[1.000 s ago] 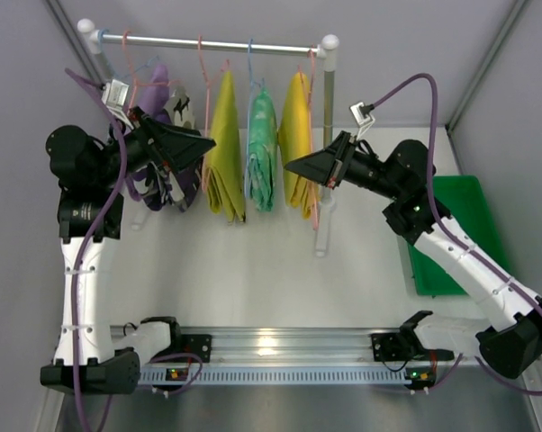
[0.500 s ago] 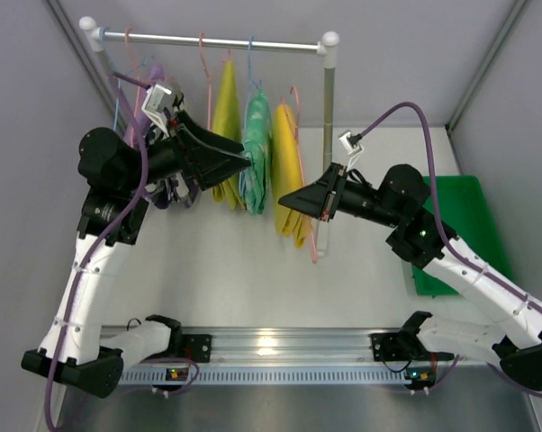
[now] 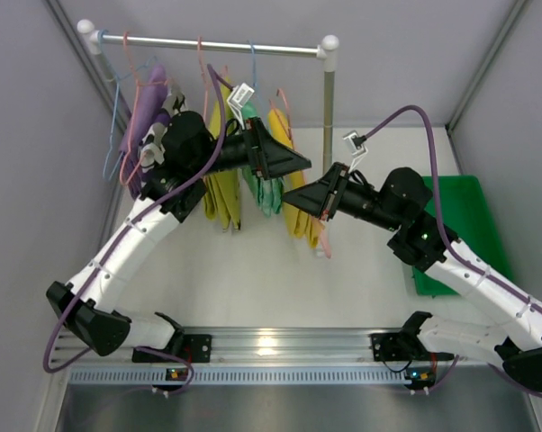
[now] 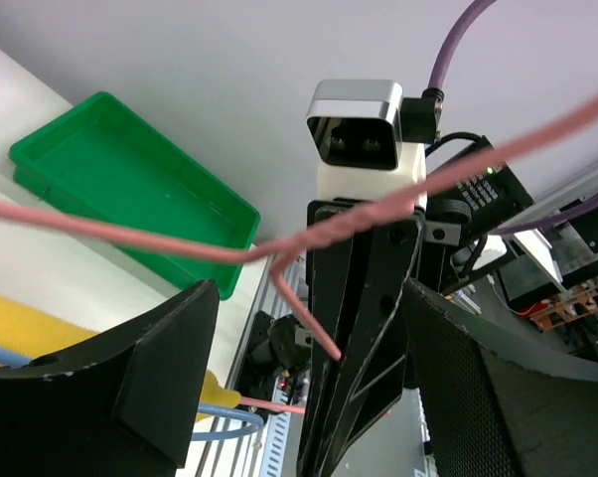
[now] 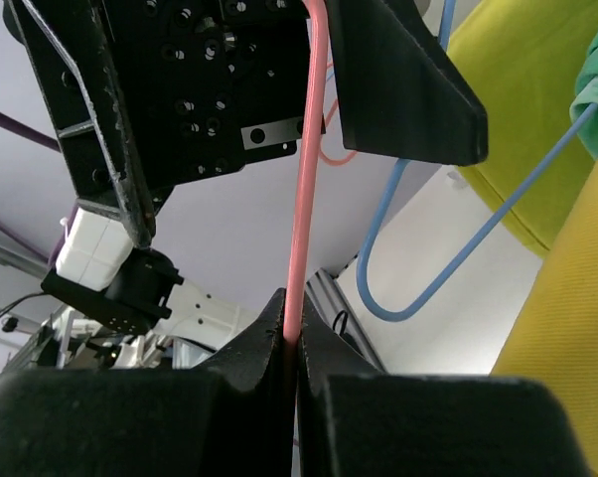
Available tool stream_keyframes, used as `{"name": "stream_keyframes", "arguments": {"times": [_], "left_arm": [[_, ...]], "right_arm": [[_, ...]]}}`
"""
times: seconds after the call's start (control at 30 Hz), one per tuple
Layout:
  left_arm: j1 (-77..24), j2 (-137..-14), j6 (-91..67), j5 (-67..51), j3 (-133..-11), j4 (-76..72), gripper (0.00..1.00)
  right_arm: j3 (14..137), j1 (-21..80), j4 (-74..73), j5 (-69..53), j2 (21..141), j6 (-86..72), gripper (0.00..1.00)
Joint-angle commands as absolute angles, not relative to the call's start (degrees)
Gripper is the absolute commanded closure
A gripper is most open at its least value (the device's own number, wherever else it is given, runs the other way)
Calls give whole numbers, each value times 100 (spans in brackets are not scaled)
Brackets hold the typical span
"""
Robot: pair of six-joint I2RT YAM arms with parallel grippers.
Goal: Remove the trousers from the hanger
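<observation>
The right gripper (image 5: 291,328) pinches the pink hanger (image 5: 307,149).
Its jaws press together on the wire; the left gripper (image 4: 309,288) stands spread around it (contact unclear). The bright yellow trousers (image 3: 302,229) hang mid-frame, beside the mint-green pair (image 3: 269,193).

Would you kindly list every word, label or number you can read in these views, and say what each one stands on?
No text can be read in any view.
The camera on the right arm shows no lettering.
The circuit boards behind it may carry marks, but they are too small and blurred to read.
</observation>
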State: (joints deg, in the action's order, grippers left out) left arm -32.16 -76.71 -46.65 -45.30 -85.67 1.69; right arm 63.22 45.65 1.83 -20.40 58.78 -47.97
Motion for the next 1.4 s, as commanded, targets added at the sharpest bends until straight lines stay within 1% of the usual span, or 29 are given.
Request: {"name": "stream_keyframes", "arguments": {"times": [0.0, 0.23, 0.37, 0.4, 0.5, 0.57, 0.6, 0.63, 0.7, 0.73, 0.77, 0.8, 0.83, 0.87, 0.9, 0.93, 0.97, 1.0, 1.07, 1.1, 1.17, 1.23, 1.37], "left_arm": [[-3419, -7821, -4710, -4202, -8964, -26, 22], [-3498, -8270, -5264, -4254, -9536, -272, 26], [-3804, -8384, -5098, -4289, -9676, -272, 38], [-3867, -8411, -5045, -4306, -9703, -264, 46], [-4051, -8621, -4826, -4377, -10009, -185, 52], [-4104, -8840, -4799, -4394, -10203, -176, 58], [-4122, -8894, -4816, -4412, -10352, -193, 62], [-4113, -8938, -4895, -4421, -10371, -219, 72], [-4113, -8974, -5009, -4403, -10371, -290, 83], [-4113, -8974, -5045, -4403, -10354, -290, 98], [-4113, -8948, -5080, -4412, -10336, -299, 100], [-4113, -8921, -5106, -4395, -10319, -299, 100], [-4113, -8895, -5098, -4395, -10318, -299, 100], [-4113, -8825, -5089, -4403, -10318, -281, 100], [-4113, -8781, -5054, -4403, -10318, -238, 100], [-4113, -8719, -5019, -4403, -10310, -211, 100], [-4113, -8632, -4992, -4421, -10292, -202, 100], [-4113, -8596, -4949, -4447, -10292, -150, 100], [-4113, -8508, -4922, -4456, -10283, -88, 100], [-4105, -8499, -4922, -4491, -10275, -70, 100], [-4104, -8490, -4974, -4587, -10274, -105, 100], [-4105, -8490, -5106, -4658, -10292, -219, 100], [-4104, -8613, -5317, -4658, -10502, -369, 100]], "right_arm": [[6627, 4737, 1450, -1995, 5643, -4210, 100], [6399, 4746, 1389, -1855, 5537, -4236, 100], [6407, 4746, 1319, -1758, 5476, -4175, 100], [6416, 4746, 1301, -1740, 5467, -4140, 100], [6451, 4755, 1161, -1644, 5388, -3991, 100], [6451, 4746, 1073, -1626, 5327, -3859, 100], [6442, 4737, 1011, -1617, 5300, -3832, 100], [6416, 4737, 985, -1608, 5282, -3771, 100], [6390, 4737, 888, -1538, 5195, -3666, 100], [6355, 4737, 853, -1521, 5168, -3604, 100], [6328, 4729, 835, -1512, 5142, -3560, 94], [6311, 4729, 809, -1503, 5081, -3464, 70], [6311, 4720, 678, -1459, 5045, -3184, 53], [6319, 4711, 529, -1389, 5001, -3016, 39], [6319, 4711, 371, -1084, 4836, -2823, 23], [6232, 4711, 186, -916, 4730, -2343, 17], [6162, 4711, 132, -627, 4450, -2094, 5], [6092, 4711, 88, -467, 4291, -1857, 1], [5915, 4711, -252, -107, 4027, -1197, 1], [5880, 4702, -385, 417, 3860, -1056, 1], [5749, 4667, -762, 842, 3649, -564, 1], [5329, 4641, -809, 957, 3438, -222, 1], [4580, 4623, -747, 477, 2927, -53, 1]]}}
